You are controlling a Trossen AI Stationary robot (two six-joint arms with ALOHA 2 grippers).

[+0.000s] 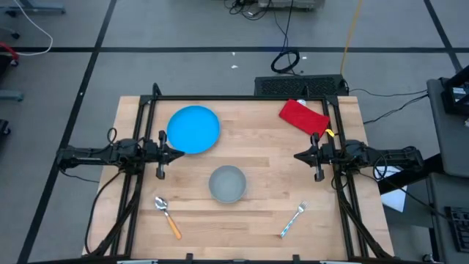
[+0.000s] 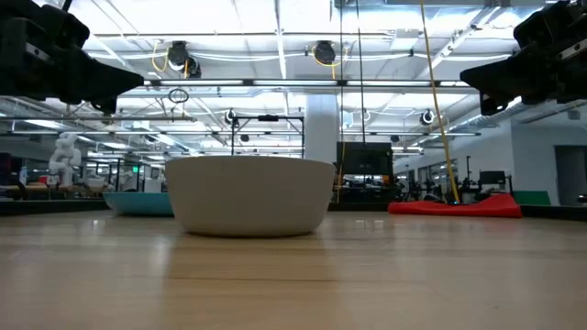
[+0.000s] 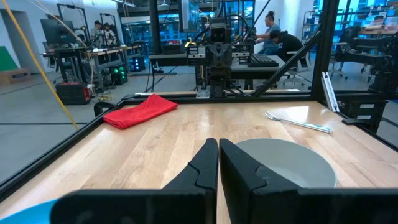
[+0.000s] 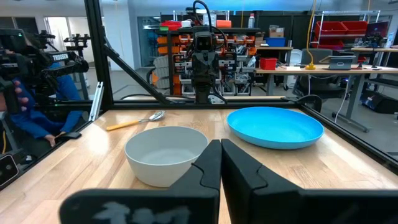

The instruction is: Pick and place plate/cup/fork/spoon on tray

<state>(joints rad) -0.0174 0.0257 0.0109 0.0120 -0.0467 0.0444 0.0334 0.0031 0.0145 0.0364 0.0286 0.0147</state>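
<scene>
High view, upper left of the wooden counter (image 1: 256, 147): blue plate (image 1: 193, 129), round, flat, smooth, probably light but slippery; best taken by the rim. Centre: pale cup (image 1: 227, 183), bowl-shaped, thin-walled, likely light; pinch one wall. Lower left: orange-handled spoon (image 1: 167, 215); lower right: silver fork (image 1: 292, 219), slim, stiff, lying flat, hard to pinch. Upper right: soft red cloth (image 1: 303, 116). Left gripper (image 1: 178, 153) and right gripper (image 1: 300, 156) pressed together, holding nothing.

Pale wood table (image 1: 264, 150), matt blue plate (image 1: 193, 129), red cloth (image 1: 303, 116), metal fork (image 1: 292, 219)
</scene>
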